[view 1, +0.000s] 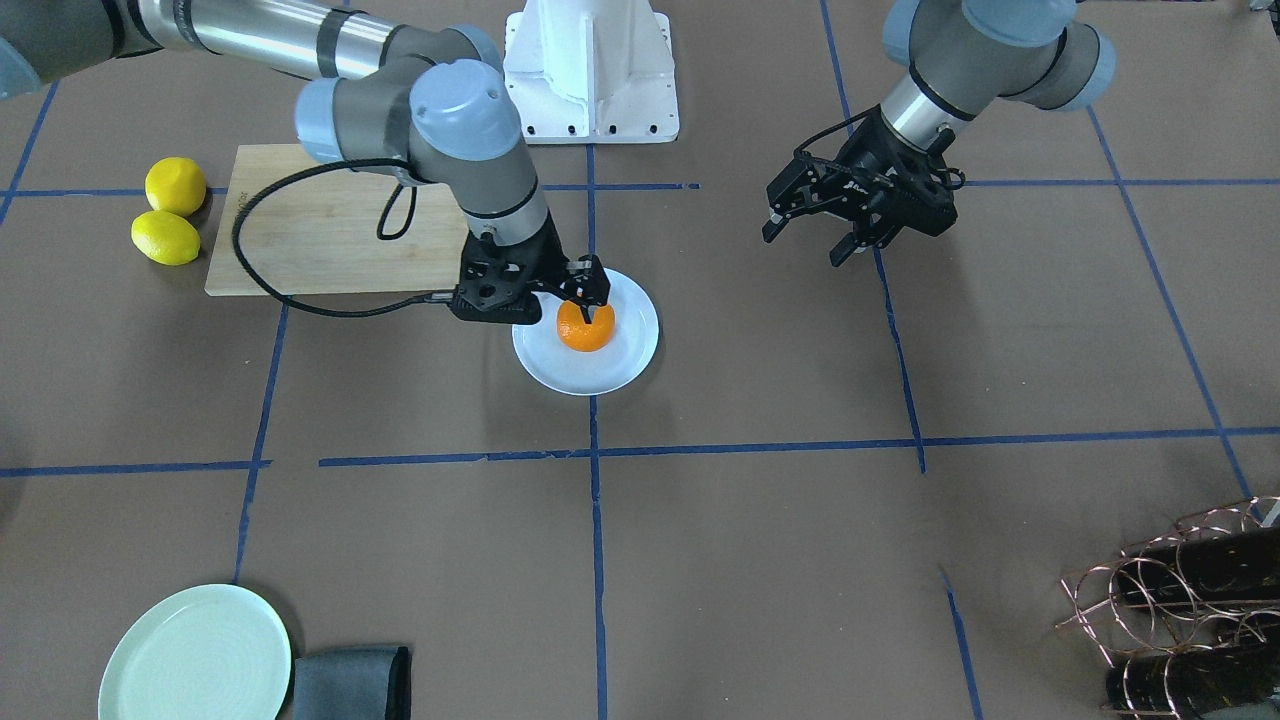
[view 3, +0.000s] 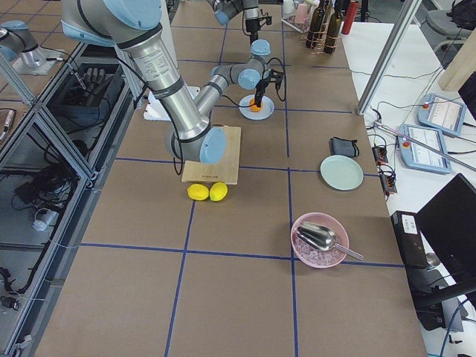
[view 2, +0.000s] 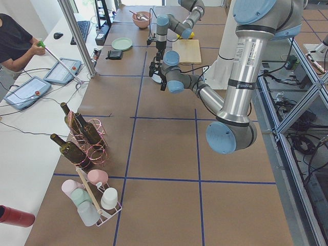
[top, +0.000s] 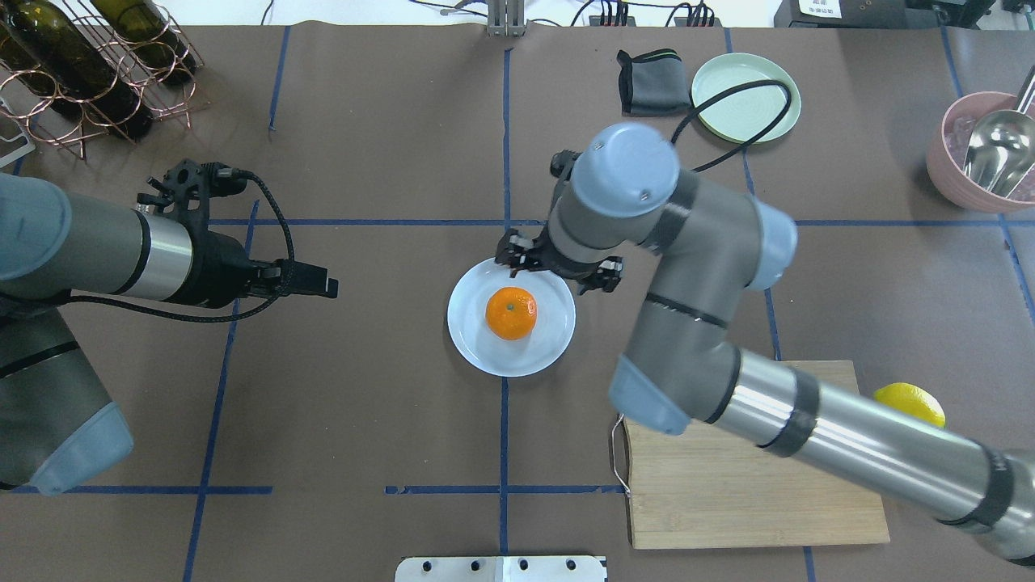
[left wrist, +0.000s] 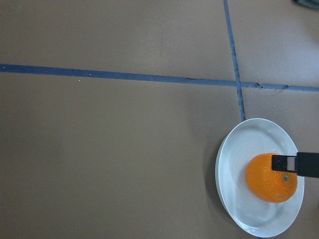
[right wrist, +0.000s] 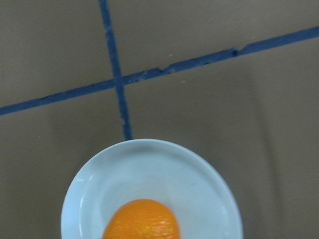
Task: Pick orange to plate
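The orange (view 1: pixel 586 330) (top: pixel 511 313) rests stem-up near the middle of the pale bluish-white plate (view 1: pixel 625 355) (top: pixel 485 347), at the table's centre. My right gripper (view 1: pixel 588 295) points straight down just over the orange's top. Its fingers are wide apart and free of the fruit, so it reads as open. The right wrist view shows the orange (right wrist: pixel 142 221) on the plate (right wrist: pixel 149 169) with no finger in the picture. My left gripper (view 1: pixel 805 245) hovers open and empty well to the side; its camera sees the orange (left wrist: pixel 269 181) and the plate (left wrist: pixel 234 164).
Two lemons (view 1: pixel 175 185) (view 1: pixel 165 238) lie beside a wooden cutting board (view 1: pixel 320 220) under the right arm. A mint-green plate (view 1: pixel 195 655) and a grey cloth (view 1: pixel 350 683) sit at the far edge. A wine rack (view 1: pixel 1180 600) and a pink bowl (top: pixel 986 149) stand in the corners.
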`<action>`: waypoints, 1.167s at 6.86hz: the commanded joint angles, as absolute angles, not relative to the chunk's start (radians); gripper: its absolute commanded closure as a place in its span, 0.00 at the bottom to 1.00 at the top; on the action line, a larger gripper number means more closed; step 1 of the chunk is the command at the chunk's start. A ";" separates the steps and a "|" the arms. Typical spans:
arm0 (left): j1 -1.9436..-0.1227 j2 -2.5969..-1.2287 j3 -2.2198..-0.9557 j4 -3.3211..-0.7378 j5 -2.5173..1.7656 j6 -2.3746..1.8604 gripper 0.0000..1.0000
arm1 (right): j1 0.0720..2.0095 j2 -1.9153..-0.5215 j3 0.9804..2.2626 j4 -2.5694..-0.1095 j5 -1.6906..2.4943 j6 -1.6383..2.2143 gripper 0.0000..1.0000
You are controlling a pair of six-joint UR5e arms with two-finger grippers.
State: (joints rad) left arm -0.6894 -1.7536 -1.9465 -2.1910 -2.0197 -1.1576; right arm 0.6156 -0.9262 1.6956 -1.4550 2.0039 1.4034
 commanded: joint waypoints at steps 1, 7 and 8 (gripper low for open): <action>-0.739 -1.648 -1.951 -2.191 -2.020 -0.937 0.00 | 0.856 -1.209 1.967 -1.509 2.254 1.175 0.00; -1.461 -1.479 -1.776 -1.855 -2.376 0.132 0.00 | 1.539 -1.609 1.889 -1.768 2.349 -0.224 0.00; -1.521 -1.498 -1.813 -1.680 -2.376 0.155 0.00 | 1.578 -1.633 1.867 -1.773 2.350 -0.300 0.00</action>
